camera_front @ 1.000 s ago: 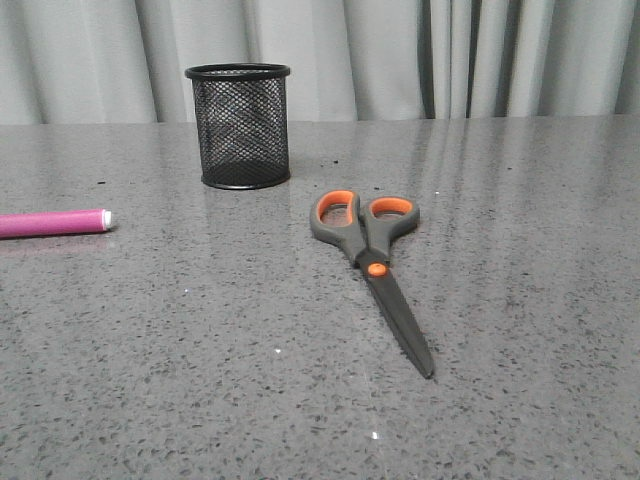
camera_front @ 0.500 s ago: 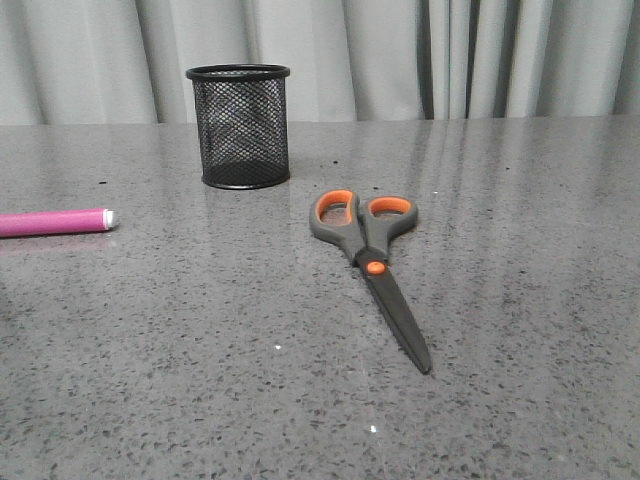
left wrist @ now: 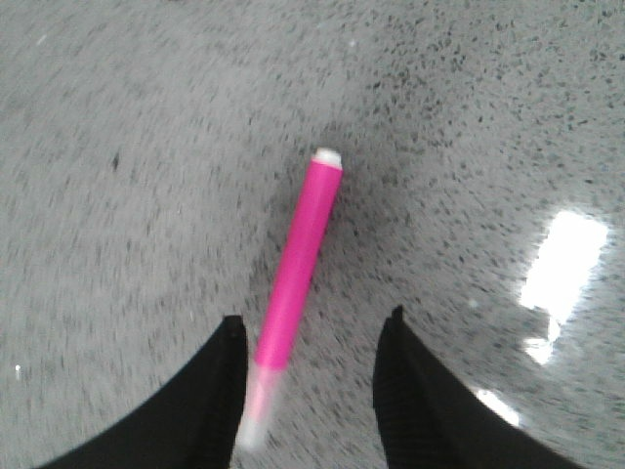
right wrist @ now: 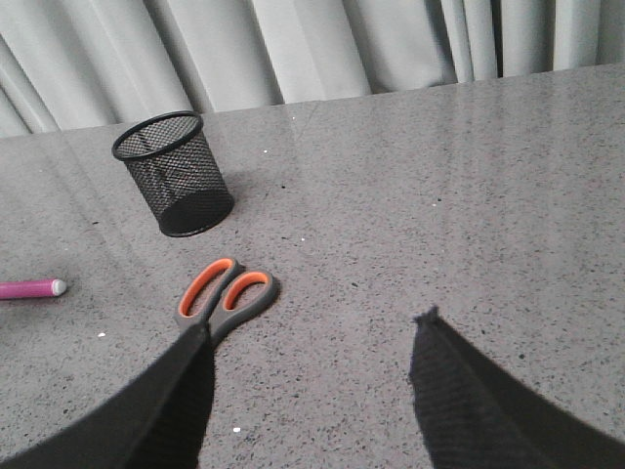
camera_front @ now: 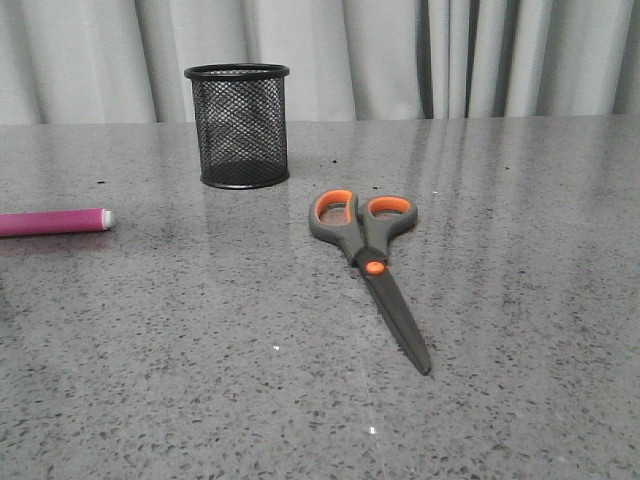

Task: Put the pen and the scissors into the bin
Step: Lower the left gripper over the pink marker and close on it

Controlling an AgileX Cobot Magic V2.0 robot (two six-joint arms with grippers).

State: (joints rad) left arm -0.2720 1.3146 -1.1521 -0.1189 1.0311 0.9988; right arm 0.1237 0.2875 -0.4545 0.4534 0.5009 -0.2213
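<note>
The magenta pen (camera_front: 52, 221) lies flat at the table's left edge, its white tip toward the middle. In the left wrist view the pen (left wrist: 298, 259) lies between my open left gripper's (left wrist: 312, 327) two black fingers, its near end close to one finger. The scissors (camera_front: 368, 262) lie closed mid-table, orange-lined loops toward the black mesh bin (camera_front: 240, 126), which stands upright at the back. In the right wrist view my right gripper (right wrist: 314, 327) is open and empty above the table. One of its fingers hides the blades of the scissors (right wrist: 227, 293). The bin (right wrist: 176, 174) and the pen's tip (right wrist: 33, 288) also show there.
The grey speckled table (camera_front: 520, 220) runs to a pale curtain (camera_front: 400, 55) at the back. Bright light glare (left wrist: 562, 264) lies on the table beside the left gripper.
The pen shows just as much as before at the left edge of the front view. The scissors and bin have not moved.
</note>
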